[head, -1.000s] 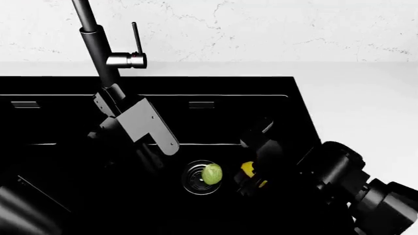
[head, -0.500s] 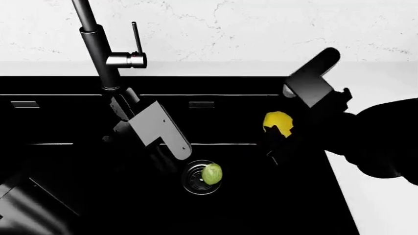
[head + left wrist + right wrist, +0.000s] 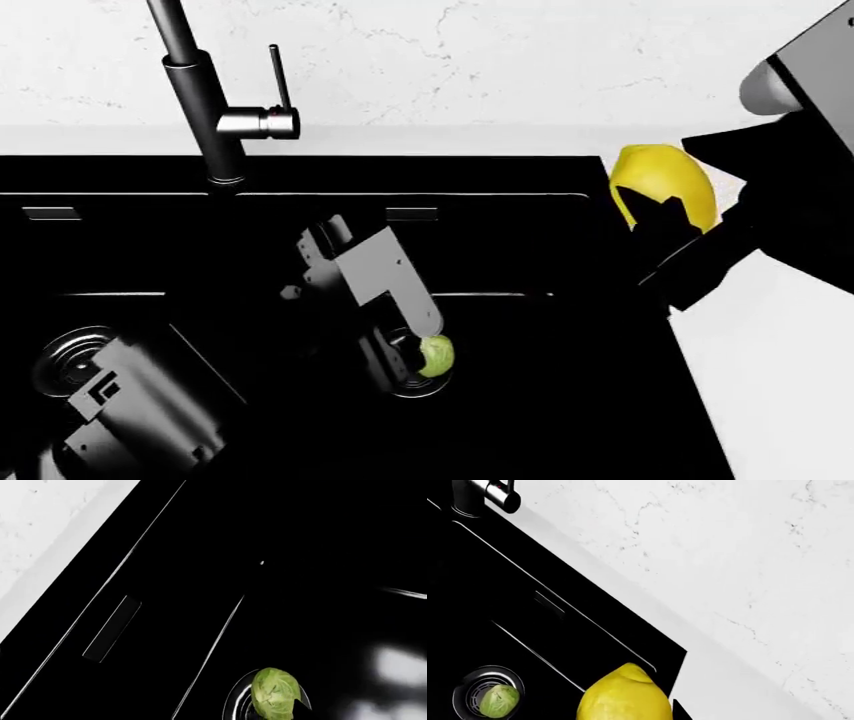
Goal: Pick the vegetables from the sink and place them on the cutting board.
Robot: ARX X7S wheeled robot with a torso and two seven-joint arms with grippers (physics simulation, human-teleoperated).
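Observation:
The pale green leafy vegetable [image 3: 435,355] [image 3: 273,694] [image 3: 497,701] lies on the round drain [image 3: 398,372] of the black sink [image 3: 601,300]. My left gripper [image 3: 416,350] hangs still well above it, open; one dark fingertip [image 3: 303,706] overlaps the vegetable's edge, while the other is lost against the black. The yellow oval vegetable [image 3: 658,182] [image 3: 624,697] is held in my right gripper [image 3: 667,215], shut on it, above the sink's right rim. The cutting board is out of view.
A dark faucet [image 3: 200,100] stands at the back rim, over the sink's left half. A second drain [image 3: 74,360] shows in the left basin. White counter [image 3: 774,380] runs along the sink's right side, with a white marbled wall [image 3: 534,60] behind.
My right gripper has lifted the yellow vegetable out of the basin, up and to the right past the rim. The left gripper has come down and right, still well above the green one.

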